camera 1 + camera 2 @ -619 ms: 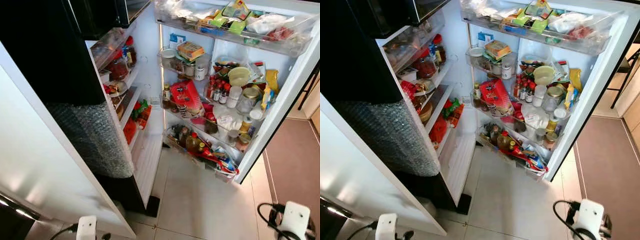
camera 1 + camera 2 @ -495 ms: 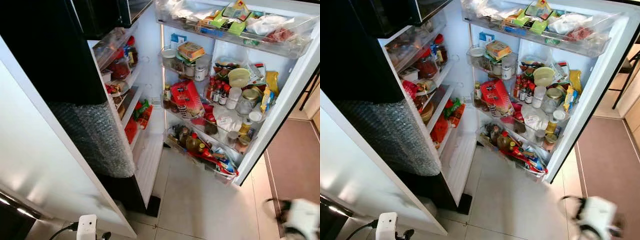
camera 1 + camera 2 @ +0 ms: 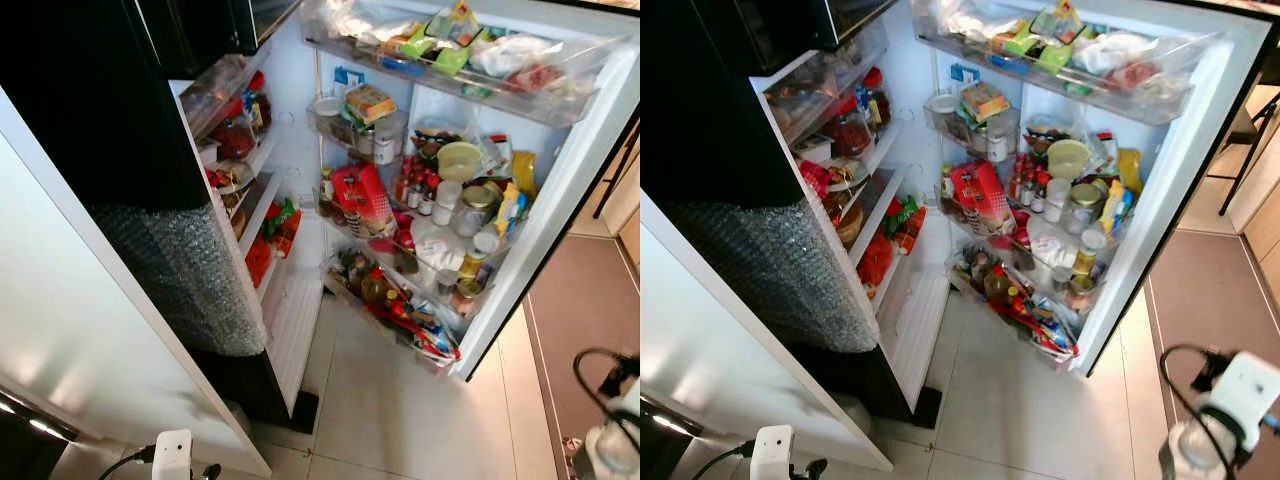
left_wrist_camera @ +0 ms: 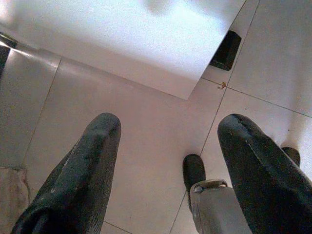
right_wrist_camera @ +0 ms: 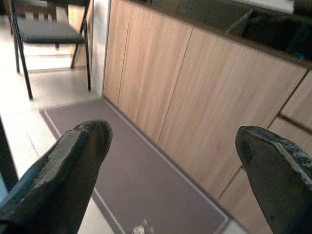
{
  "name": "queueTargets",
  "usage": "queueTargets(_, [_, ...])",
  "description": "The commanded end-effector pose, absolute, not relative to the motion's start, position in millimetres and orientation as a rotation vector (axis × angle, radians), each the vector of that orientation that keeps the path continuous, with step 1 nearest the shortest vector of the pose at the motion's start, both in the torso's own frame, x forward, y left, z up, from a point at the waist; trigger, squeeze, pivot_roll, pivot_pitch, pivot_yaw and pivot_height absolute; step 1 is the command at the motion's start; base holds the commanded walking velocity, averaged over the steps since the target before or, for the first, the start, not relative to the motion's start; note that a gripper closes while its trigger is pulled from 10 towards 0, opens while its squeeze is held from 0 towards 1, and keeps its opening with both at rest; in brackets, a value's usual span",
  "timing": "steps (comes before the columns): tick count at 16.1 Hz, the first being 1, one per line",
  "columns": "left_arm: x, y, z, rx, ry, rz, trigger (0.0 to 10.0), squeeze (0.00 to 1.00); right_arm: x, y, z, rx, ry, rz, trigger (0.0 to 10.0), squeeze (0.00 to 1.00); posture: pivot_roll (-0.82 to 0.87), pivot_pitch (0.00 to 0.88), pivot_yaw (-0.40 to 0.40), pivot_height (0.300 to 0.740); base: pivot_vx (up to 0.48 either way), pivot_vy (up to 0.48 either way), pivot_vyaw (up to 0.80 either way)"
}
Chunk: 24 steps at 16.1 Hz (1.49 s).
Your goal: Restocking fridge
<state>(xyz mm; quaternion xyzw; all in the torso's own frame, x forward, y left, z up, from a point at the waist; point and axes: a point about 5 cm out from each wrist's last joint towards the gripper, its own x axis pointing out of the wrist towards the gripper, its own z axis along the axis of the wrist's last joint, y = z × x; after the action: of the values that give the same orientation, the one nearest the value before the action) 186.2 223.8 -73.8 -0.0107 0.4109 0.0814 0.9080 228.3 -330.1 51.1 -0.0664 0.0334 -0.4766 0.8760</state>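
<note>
White plastic shelves of the open fridge door (image 3: 470,180) sit crammed with jars and bottles; against the earlier frame I see the door swung slightly narrower, and my right arm's wrist has moved rightward. Beside that door, my right gripper (image 5: 170,161) hangs spread above a grey mat (image 5: 146,195); my left gripper (image 4: 165,161) gapes over pale floor tiles (image 4: 146,146).

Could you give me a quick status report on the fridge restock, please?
Left gripper open, empty, over floor tiles. Right gripper open, empty, facing wooden cabinets. Fridge door open, door shelves packed. Nothing in hand to stock.
</note>
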Motion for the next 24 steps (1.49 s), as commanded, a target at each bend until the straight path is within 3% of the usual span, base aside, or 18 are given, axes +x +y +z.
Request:
queueTargets(1, [180, 227, -77, -0.027, 0.874, 0.188, 10.0, 0.00, 232, -332, 59, -0.148, 0.048, -1.003, 10.0, 0.00, -0.11, 0.051, 0.057, 0.740, 0.000, 0.000, 0.00])
queueTargets(14, [181, 222, -77, -0.042, 0.870, 0.179, 10.0, 0.00, 255, -325, 94, -0.143, -0.026, -0.974, 10.0, 0.00, -0.11, 0.043, 0.054, 0.740, 0.000, 0.000, 0.00])
queueTargets(24, [181, 220, -77, -0.047, 0.869, 0.179, 10.0, 0.00, 284, -299, 101, -0.163, -0.024, -0.662, 10.0, 0.00, -0.11, 0.043, 0.053, 0.740, 0.000, 0.000, 0.00])
